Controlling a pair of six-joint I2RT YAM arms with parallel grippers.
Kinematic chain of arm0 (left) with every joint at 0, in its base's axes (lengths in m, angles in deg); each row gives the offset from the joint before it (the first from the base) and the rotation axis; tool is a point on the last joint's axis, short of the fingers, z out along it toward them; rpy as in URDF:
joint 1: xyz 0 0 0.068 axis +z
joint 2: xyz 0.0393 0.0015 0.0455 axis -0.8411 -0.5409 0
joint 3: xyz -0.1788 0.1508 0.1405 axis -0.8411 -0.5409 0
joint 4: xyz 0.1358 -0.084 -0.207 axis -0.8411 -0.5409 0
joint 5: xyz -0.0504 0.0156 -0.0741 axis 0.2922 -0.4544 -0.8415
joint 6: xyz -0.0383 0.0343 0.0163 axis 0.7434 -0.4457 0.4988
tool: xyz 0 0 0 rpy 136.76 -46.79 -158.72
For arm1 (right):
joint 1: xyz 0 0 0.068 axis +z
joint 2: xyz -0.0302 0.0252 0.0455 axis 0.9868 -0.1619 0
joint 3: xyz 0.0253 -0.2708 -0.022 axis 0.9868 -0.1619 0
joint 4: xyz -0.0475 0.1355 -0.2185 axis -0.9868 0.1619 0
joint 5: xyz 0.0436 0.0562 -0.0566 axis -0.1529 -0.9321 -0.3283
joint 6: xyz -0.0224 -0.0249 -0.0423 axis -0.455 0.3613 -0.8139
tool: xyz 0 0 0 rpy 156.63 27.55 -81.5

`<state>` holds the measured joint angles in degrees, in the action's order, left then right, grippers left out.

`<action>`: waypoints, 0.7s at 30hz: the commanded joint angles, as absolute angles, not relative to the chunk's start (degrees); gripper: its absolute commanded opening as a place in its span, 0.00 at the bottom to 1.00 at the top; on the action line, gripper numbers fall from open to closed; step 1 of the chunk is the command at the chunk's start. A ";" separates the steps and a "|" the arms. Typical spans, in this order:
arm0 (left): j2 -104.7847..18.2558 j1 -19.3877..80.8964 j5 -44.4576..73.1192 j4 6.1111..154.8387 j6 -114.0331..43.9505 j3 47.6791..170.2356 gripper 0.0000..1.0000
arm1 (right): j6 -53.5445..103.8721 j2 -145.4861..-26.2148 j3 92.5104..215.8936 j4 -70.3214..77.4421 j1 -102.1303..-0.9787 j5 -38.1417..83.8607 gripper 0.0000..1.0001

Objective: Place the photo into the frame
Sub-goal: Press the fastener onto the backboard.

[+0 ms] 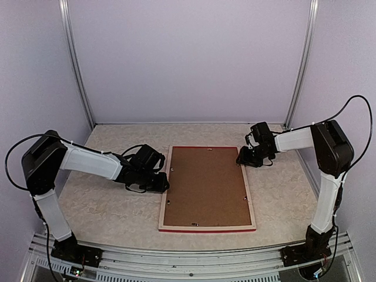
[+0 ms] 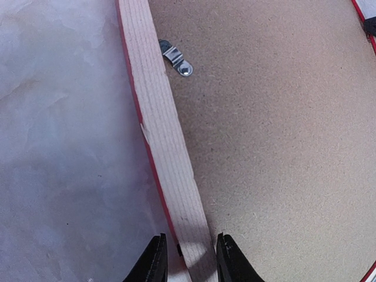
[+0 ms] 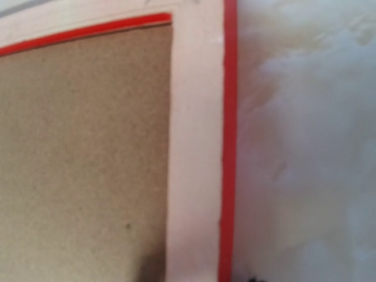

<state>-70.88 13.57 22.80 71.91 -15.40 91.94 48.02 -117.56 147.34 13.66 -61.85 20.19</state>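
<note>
My left claw [image 2: 189,249] clamped on the left rail of the red-faced pale-wood rectangular picture frame [image 2: 161,117], face down on the tabletop [image 1: 106,200], brown backing board [image 1: 205,185] inside, my right claw [image 1: 247,158] at its far-right corner, grip unreadable.

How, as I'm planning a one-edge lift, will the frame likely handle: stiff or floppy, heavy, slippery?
Probably stiff: the frame has solid wood rails around a flat backing board. Likely light for its size, being thin and lying flat on the table. Lifted by one rail, where the left gripper straddles it, it may swing or twist.
</note>
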 commanded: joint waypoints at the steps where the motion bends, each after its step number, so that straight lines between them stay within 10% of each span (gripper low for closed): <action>1: -69.55 14.10 23.37 70.03 -15.86 90.76 0.29 | 48.14 -120.28 147.86 18.83 -60.14 24.60 0.41; 21: -68.29 14.10 23.80 70.28 -15.51 89.23 0.29 | 46.47 -118.40 145.99 19.51 -60.29 23.78 0.19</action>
<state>-70.33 13.57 22.78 72.74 -15.38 91.05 47.76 -117.58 147.91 14.95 -60.08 25.92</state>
